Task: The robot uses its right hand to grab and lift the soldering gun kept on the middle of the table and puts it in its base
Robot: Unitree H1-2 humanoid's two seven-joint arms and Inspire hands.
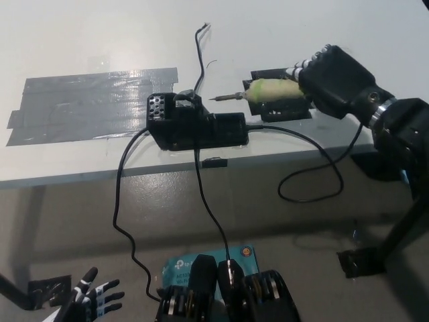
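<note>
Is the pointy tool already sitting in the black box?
No, the black robot hand holds the soldering gun in the air, with its tip to the right of the base, not in it.

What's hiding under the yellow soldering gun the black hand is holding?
Under the soldering gun, held by the right hand, lies a flat black piece on the white table. The gun and hand cover most of it, so its shape stays hidden.
</note>
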